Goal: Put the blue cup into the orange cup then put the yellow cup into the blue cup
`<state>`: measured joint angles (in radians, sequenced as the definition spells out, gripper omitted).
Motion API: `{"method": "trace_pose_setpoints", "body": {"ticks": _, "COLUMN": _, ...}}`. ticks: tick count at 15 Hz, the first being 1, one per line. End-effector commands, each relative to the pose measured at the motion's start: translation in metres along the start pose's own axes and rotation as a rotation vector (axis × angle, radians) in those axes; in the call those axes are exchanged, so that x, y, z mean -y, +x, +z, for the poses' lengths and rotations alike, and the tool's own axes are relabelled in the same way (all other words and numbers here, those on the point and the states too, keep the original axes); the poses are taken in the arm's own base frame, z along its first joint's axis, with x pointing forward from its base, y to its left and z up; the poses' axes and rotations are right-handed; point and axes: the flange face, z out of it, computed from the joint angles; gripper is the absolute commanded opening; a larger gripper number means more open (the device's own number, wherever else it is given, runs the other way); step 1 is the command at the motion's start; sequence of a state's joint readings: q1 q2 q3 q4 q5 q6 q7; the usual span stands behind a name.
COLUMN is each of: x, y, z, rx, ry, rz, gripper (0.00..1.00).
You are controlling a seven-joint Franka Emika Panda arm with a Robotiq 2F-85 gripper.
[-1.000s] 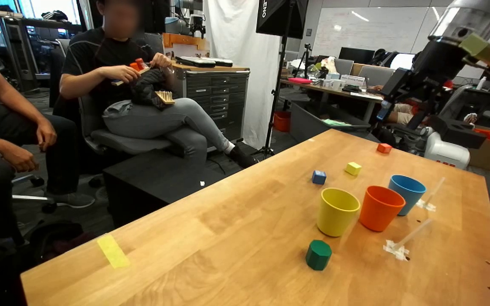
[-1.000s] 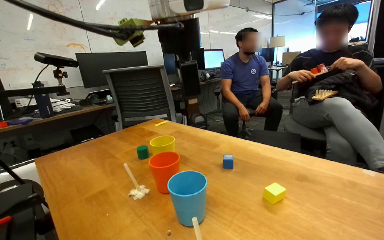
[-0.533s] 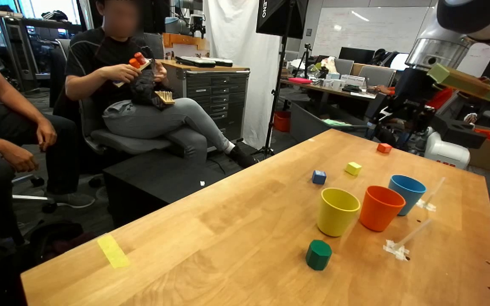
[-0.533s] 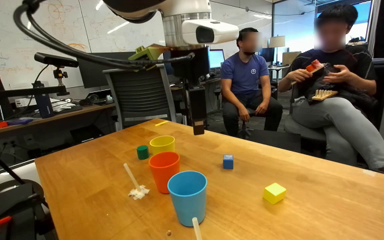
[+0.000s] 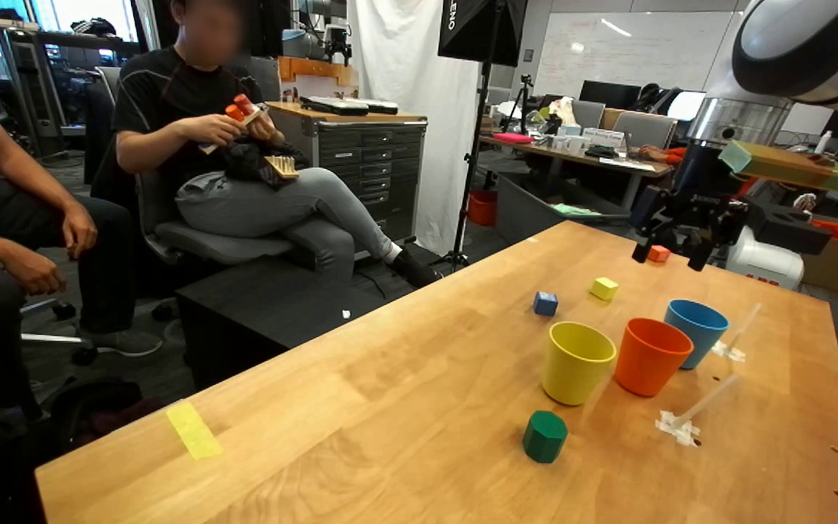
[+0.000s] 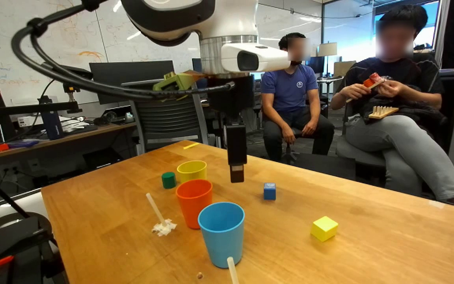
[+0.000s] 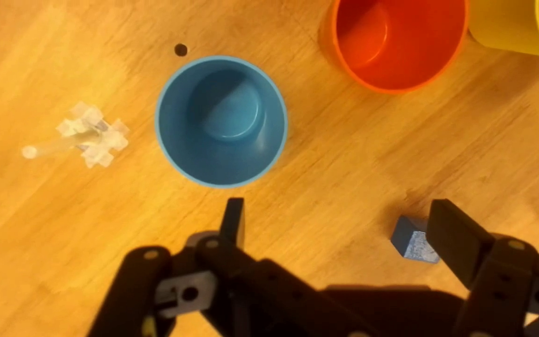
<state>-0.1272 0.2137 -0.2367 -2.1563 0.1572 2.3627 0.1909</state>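
Observation:
The blue cup (image 5: 699, 342) stands upright on the table, and in the wrist view (image 7: 222, 154) I look into its empty inside. The orange cup (image 5: 648, 370) stands upright beside it, empty, between the blue and yellow cups in both exterior views. The yellow cup (image 5: 572, 380) stands upright next to the orange one; the wrist view cuts it off (image 7: 506, 23). My gripper (image 7: 338, 206) is open with nothing between its fingers. It hangs above the table, higher than the cups, pointing down. In the wrist view the blue cup lies just beyond my left-hand fingertip.
A dark-blue block (image 7: 414, 241) lies partly behind my right-hand finger in the wrist view. A yellow block (image 6: 324, 228), a red block (image 5: 657, 254) and a green block (image 5: 545, 437) lie around. Two taped straws (image 5: 706, 402) (image 5: 745, 327) stick up near the cups.
My arm and open gripper have come down toward the table, and shifted slightly to the right in an exterior view. The cups and blocks have not moved.

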Motion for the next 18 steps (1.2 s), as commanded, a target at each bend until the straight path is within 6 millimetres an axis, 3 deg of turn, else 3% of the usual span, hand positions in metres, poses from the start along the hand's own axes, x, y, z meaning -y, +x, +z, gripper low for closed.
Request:
{"method": "trace_pose_setpoints", "body": {"ticks": 1, "x": 0.000, "y": 0.003, "z": 0.009, "rx": 0.005, "ry": -0.030, "rz": 0.010, "gripper": 1.00}}
{"method": "trace_pose_setpoints", "body": {"ticks": 16, "x": -0.009, "y": -0.006, "z": 0.056, "rx": 0.074, "ry": -0.099, "rz": 0.018, "gripper": 1.00}}
{"method": "trace_pose_setpoints", "body": {"ticks": 18, "x": -0.010, "y": -0.005, "z": 0.059, "rx": 0.081, "ry": -0.103, "rz": 0.021, "gripper": 0.84}}
